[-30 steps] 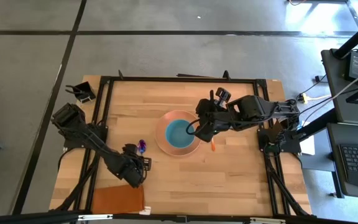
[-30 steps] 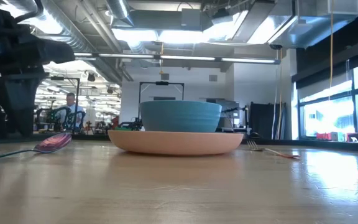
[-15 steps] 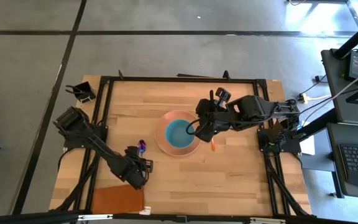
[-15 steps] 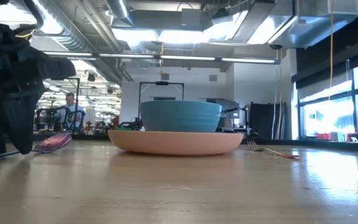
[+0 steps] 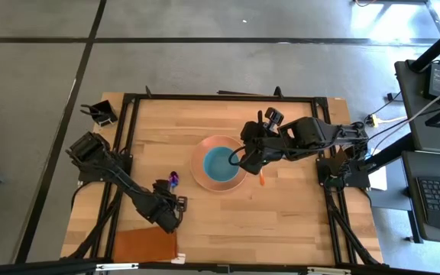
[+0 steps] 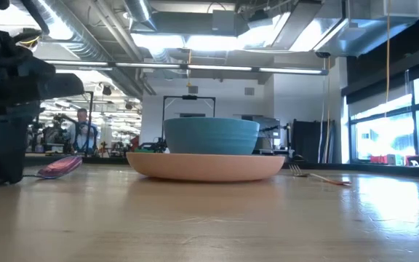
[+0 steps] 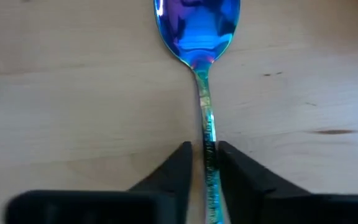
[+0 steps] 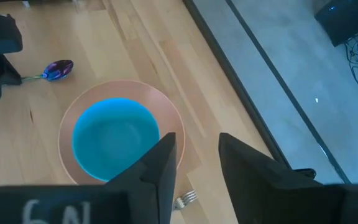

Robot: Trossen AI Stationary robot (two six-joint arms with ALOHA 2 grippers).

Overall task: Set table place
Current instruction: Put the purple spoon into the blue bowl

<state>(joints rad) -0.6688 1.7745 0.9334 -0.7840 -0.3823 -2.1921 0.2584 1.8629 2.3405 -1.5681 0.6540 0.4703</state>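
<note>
The teal bowl (image 5: pixel 221 164) stands in the salmon-orange plate (image 5: pixel 197 174) at the table's middle. The orange-handled fork (image 5: pixel 262 180) lies on the wood right of the plate. The spoon (image 5: pixel 174 182), with a purple head and a teal handle, lies left of the plate. My left gripper (image 7: pixel 205 155) is down at the table over the spoon's handle, closing on it. My right gripper (image 8: pixel 197 155) hovers over the plate's right rim, open and empty. My left gripper has the spoon's thin handle (image 7: pixel 207 138) between its two fingers, about midway along it. The fingers point down from above and stand on either side of the handle, with the head pointing away. The spoon lies flat on the table, its head (image 6: pixel 60 167) on the wood.
An orange cloth (image 5: pixel 145 244) lies at the near edge, just beside my left gripper. A small black holder (image 5: pixel 101 113) sits outside the frame's far left corner. The black rail (image 5: pixel 220 97) edges the table. Bare wood lies near and right of the plate.
My left gripper has come down to the tabletop. The spoon's head has settled lower and flatter on the wood.
</note>
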